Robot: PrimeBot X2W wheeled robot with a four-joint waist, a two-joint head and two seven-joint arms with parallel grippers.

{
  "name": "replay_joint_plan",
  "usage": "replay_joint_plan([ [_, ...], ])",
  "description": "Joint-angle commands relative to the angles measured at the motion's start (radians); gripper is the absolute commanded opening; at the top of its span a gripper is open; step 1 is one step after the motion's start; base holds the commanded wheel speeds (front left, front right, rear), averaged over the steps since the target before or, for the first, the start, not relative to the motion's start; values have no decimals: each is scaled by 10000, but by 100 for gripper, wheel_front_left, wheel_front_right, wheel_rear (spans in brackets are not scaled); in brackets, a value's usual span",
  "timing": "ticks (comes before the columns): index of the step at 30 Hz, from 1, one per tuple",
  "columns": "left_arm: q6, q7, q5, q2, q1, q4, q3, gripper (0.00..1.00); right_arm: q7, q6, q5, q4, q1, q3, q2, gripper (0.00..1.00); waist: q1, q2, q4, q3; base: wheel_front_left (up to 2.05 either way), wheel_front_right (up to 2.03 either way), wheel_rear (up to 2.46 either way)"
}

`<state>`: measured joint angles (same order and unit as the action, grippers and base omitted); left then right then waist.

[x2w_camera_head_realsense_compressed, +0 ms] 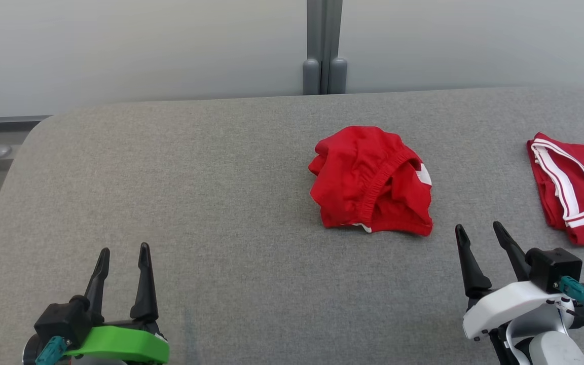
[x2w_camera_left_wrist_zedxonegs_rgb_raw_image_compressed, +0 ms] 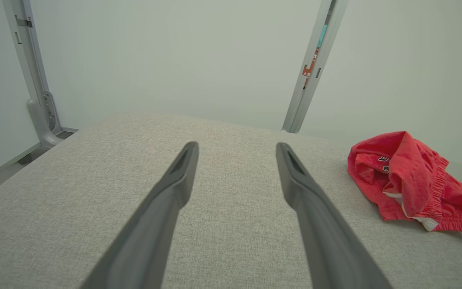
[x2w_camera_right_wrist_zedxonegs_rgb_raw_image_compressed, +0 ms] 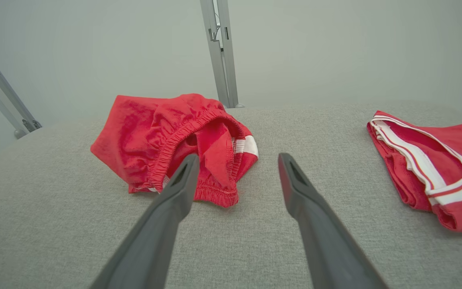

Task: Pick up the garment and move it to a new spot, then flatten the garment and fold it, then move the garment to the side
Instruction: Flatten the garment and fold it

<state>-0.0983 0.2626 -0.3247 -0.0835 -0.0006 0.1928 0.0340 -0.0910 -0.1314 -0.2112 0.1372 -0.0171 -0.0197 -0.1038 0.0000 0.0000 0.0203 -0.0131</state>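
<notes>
The red shorts (x2w_camera_head_realsense_compressed: 370,180) lie in a crumpled heap near the middle of the grey bench (x2w_camera_head_realsense_compressed: 195,203). The right tool (x2w_camera_head_realsense_compressed: 477,226) sits just in front of them, spread wide and holding nothing. The left tool (x2w_camera_head_realsense_compressed: 124,249) is well apart from them, also spread and empty. A striped red garment (x2w_camera_head_realsense_compressed: 576,187) lies at the bench's right edge.
</notes>
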Motion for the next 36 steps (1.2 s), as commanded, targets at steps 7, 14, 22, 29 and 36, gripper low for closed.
replay_joint_plan([
  [7, -171, -76, -205, 14, -389, 16, 242, 100, -81, 16, 26, -36, -269, -148, -29, 100, 0, 0, -386, -206, 0, 0, 0],
  [14, -313, -1118, -644, -78, -1700, -187, 1618, 100, -142, 16, -56, 58, -391, -274, 51, 100, 0, 0, -1340, -525, 0, 0, 0],
  [22, -320, -2551, -1090, -121, -3470, 750, 4458, 100, -297, 16, -61, 202, -625, -465, 135, 100, 0, 0, -2872, -1046, 0, 0, 0],
  [29, -44, -2921, -820, 91, -4593, 2802, 5116, 100, -449, 18, -142, 410, -861, -654, 115, 100, 0, 0, -4158, -1388, 0, 0, 0],
  [36, 1428, -2861, -213, 111, -5387, 4566, 5089, 100, -564, 16, -161, 495, -851, -627, 141, 100, 0, 0, -4723, -1605, 0, 0, 0],
])
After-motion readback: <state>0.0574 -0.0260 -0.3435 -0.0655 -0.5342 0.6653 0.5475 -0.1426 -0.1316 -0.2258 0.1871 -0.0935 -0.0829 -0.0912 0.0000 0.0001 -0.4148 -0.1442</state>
